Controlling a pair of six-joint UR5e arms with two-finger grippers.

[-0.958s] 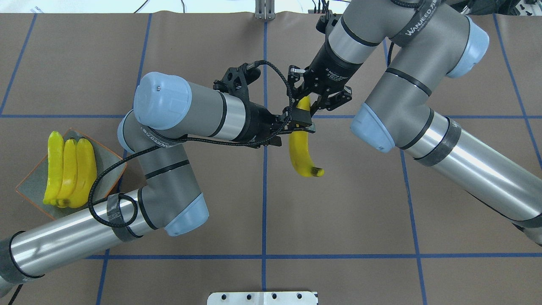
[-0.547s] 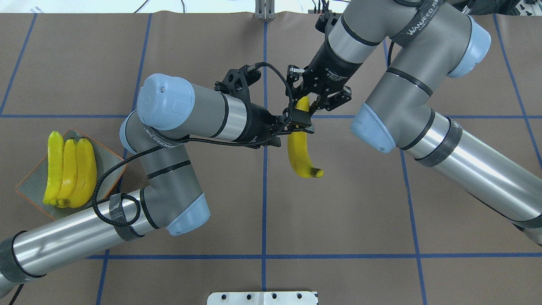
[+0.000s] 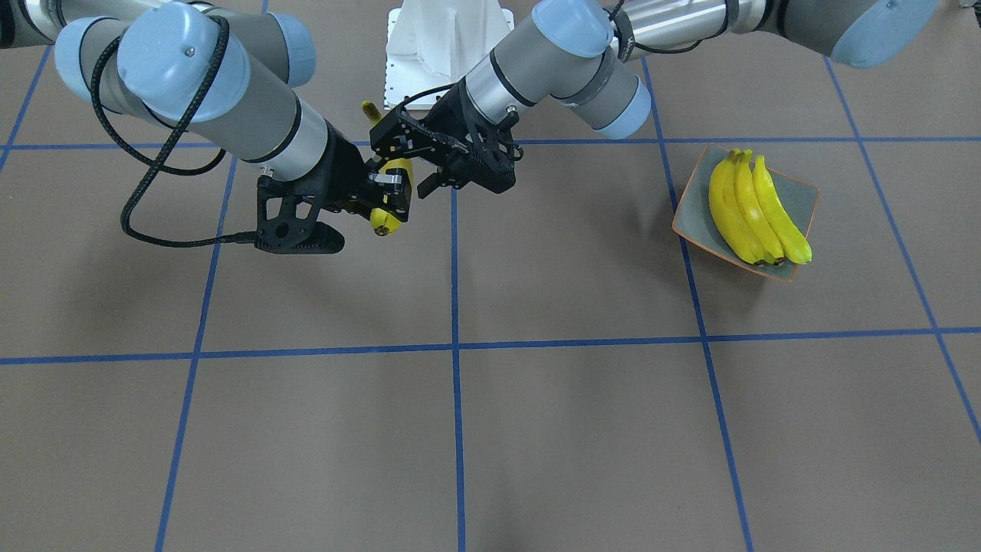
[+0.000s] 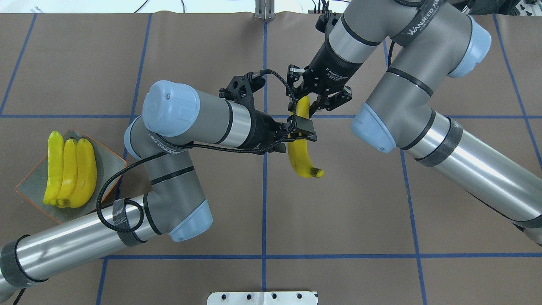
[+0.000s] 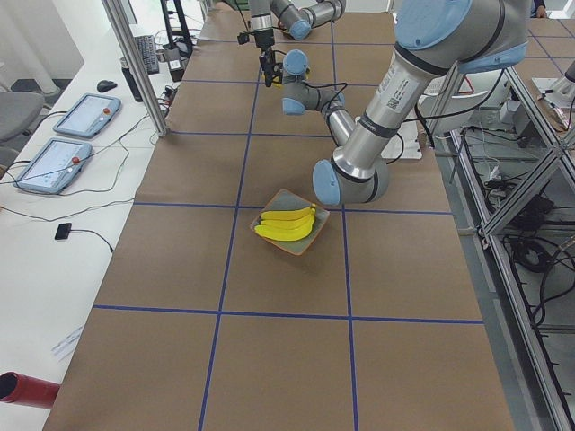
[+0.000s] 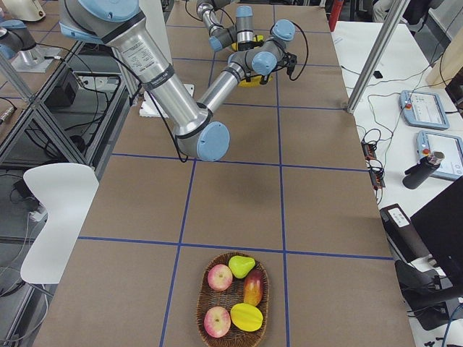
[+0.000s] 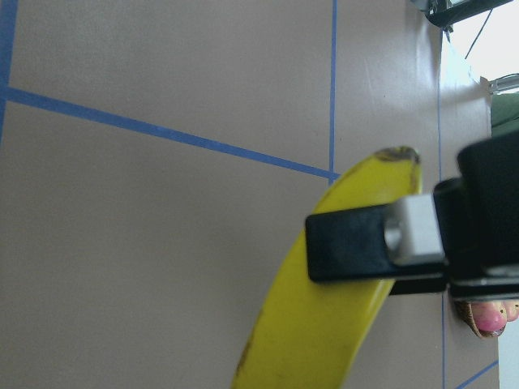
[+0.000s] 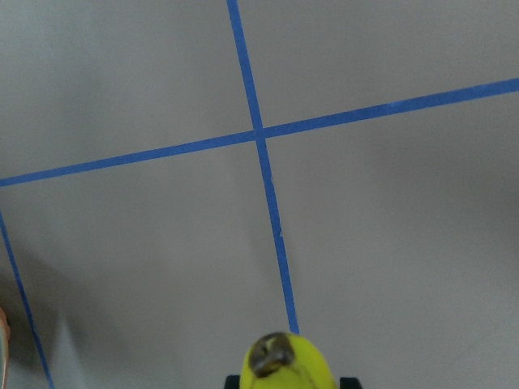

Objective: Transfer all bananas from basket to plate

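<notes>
One yellow banana [image 4: 299, 156] hangs above the table's middle, dark tip toward the robot. My right gripper [image 4: 305, 106] is shut on its far end. My left gripper [image 4: 303, 129] is still wide open around its middle, starting to close; the left wrist view shows a finger pad [image 7: 409, 231] over the banana [image 7: 324, 324]. Three more bananas [image 4: 70, 173] lie side by side on the plate [image 4: 109, 163], far to the left of both grippers. The basket [image 6: 231, 300] at the table's right end holds apples, a pear and other fruit, with no banana in it.
A white mounting plate [image 4: 262, 297] sits at the robot's edge of the table. Blue tape lines [image 4: 264, 212] grid the brown tabletop. Side tables with tablets [image 5: 85, 114] flank the far long edge.
My left arm has moved only slightly, and its gripper has begun to close around the banana. The banana and right gripper have barely moved.
</notes>
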